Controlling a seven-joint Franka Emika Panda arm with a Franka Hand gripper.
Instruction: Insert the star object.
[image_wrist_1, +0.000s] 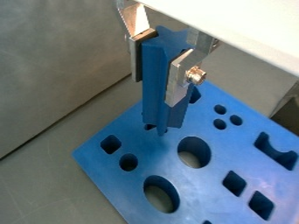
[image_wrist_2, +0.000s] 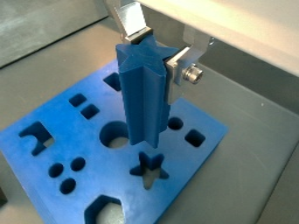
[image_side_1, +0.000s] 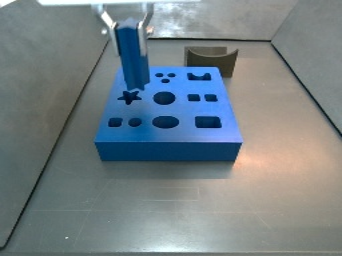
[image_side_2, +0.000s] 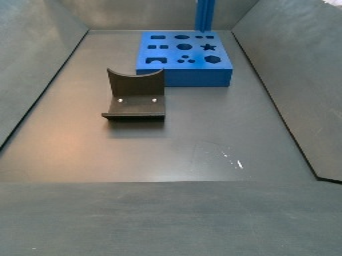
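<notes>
My gripper (image_wrist_1: 162, 54) is shut on the star object (image_wrist_1: 156, 83), a tall blue ridged peg held upright; its star-shaped top shows in a wrist view (image_wrist_2: 142, 59). The silver fingers (image_wrist_1: 179, 77) clamp its upper part. The peg hangs over the wide blue block (image_side_1: 171, 140), with its lower end just above the top face, close beside the star-shaped hole (image_wrist_2: 149, 166), which is open and empty. In a side view the peg (image_side_1: 130, 55) stands right behind the star hole (image_side_1: 128, 97). In another side view the peg (image_side_2: 205, 12) is above the block's (image_side_2: 187, 70) far edge.
The block has several other shaped holes, among them round ones (image_side_1: 164, 98) and square ones (image_side_1: 211, 122). A dark grey curved piece (image_side_1: 210, 60) stands behind the block; it also shows in a side view (image_side_2: 134, 97). Grey walls enclose the floor (image_side_2: 174, 160).
</notes>
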